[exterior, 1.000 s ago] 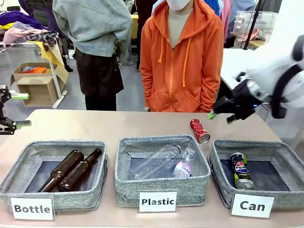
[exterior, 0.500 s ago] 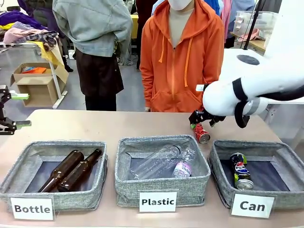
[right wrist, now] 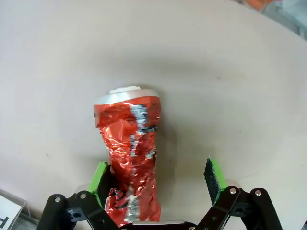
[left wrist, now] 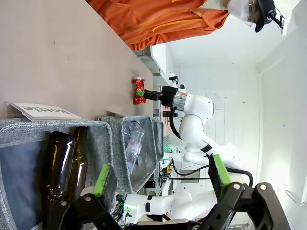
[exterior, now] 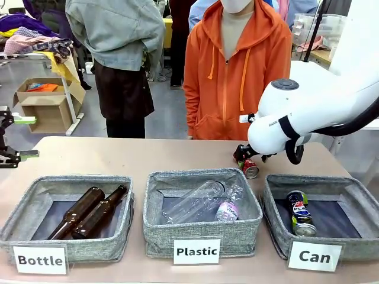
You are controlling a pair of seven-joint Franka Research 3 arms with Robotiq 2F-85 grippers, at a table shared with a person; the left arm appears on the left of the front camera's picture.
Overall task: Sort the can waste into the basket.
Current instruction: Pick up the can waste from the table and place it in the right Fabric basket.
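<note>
A crushed red can (exterior: 251, 168) lies on the table behind the gap between the middle and right baskets. My right gripper (exterior: 243, 155) has come down over it. In the right wrist view the gripper (right wrist: 157, 177) is open, with the red can (right wrist: 132, 143) between its fingers, close to the left pad (right wrist: 100, 178) and apart from the right one. The black-blue Pepsi can (exterior: 300, 212) lies inside the grey basket (exterior: 355, 188) labelled "Can". My left gripper (exterior: 13, 139) hangs open at the table's far left edge, open also in its wrist view (left wrist: 160, 175).
The "Plastic" basket (exterior: 155, 228) holds clear plastic bottles, and the "Bottle" basket (exterior: 23, 228) holds two brown glass bottles (exterior: 89, 210). A person in an orange hoodie (exterior: 237, 71) stands at the far side, close behind the red can.
My right arm has swung left from the table's right side and come down, bringing its open gripper around the red can. The left arm has not moved.
</note>
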